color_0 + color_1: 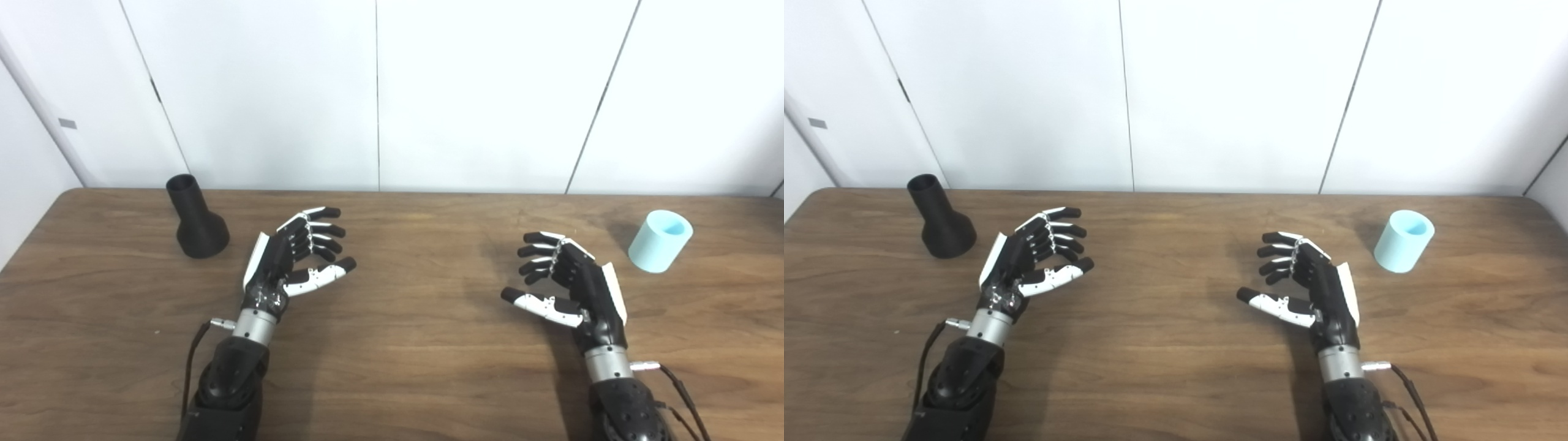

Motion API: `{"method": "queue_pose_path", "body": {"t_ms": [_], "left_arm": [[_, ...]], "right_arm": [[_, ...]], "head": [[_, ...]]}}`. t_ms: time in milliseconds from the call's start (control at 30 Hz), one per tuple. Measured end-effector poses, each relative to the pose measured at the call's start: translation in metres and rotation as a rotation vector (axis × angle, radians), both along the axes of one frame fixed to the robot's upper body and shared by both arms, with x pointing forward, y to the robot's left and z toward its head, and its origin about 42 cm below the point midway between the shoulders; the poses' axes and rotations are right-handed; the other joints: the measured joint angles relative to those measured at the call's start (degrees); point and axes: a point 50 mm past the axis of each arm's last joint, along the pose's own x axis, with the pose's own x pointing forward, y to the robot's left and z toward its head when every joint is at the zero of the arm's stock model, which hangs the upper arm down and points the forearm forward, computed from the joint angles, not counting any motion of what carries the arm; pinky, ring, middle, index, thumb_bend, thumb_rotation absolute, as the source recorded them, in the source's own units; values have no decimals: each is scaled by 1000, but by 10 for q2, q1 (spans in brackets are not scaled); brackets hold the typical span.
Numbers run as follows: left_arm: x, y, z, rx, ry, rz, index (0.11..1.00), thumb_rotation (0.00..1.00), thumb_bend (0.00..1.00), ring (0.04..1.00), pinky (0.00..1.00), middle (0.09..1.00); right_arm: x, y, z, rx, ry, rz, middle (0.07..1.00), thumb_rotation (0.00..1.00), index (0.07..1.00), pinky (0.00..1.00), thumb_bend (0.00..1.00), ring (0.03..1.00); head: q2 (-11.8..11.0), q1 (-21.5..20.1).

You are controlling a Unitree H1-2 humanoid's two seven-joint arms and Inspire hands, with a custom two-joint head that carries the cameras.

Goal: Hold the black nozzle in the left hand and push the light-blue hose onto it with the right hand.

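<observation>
The black nozzle [197, 218] stands upright at the back left of the wooden table [404, 349], narrow neck up and wide flared base down. A short light-blue hose piece [660, 240], shaped like an open cylinder, stands at the back right. My left hand [296, 255] hovers open to the right of the nozzle, palm facing inward, holding nothing. My right hand [564, 275] is open too, palm inward, to the left of the hose and apart from it. Both hands are empty.
White wall panels [380, 92] rise right behind the table's far edge. A black cable [191, 361] runs along the left forearm, and another [683, 392] along the right forearm.
</observation>
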Motion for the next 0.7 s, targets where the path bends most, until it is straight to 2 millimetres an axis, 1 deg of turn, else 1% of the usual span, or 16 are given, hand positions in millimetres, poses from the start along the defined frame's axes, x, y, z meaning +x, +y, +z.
{"method": "queue_pose_path", "body": {"t_ms": [100,233,300,467,500,533,567,600,667,700], "left_arm": [[-1,0,1,-1,-2,-6,736,7,710,545,483,630],[-1,1,1,-5,0,-26,778,68,741,556,488,645],[-1,1,1,-7,1,-35,791,51,734,551,481,644],[-1,0,1,-8,-4,-42,781,30,716,543,465,643],[-1,0,1,-8,-8,-42,771,22,716,542,465,640],[-1,0,1,-8,-12,-43,763,20,717,542,467,637],[-1,0,1,-8,-15,-43,752,19,716,540,469,635],[-1,-1,1,-8,-16,-43,736,15,713,533,471,630],[0,-4,0,-11,-14,-46,722,10,703,532,452,628],[1,-6,0,-13,-17,-49,719,15,709,534,449,629]], "right_arm": [[0,0,0,1,-1,1,602,27,666,413,676,510],[0,0,0,1,-1,2,597,14,665,414,676,505],[0,0,0,1,-1,3,598,24,667,411,677,504],[0,0,0,6,-1,3,598,17,668,411,678,503],[0,0,0,5,-1,3,598,13,668,417,677,507],[0,0,0,5,-1,3,599,11,668,419,676,509],[0,0,0,5,0,3,598,6,668,414,673,506],[0,-1,0,7,0,5,599,2,672,414,666,506],[0,-2,0,17,2,7,614,0,678,428,652,523],[0,-4,-1,21,3,9,625,0,685,443,647,539]], "head": [[1,0],[2,1],[3,1],[2,2],[1,5],[-3,19],[-3,19],[-17,81],[-33,143],[-47,179]]}}
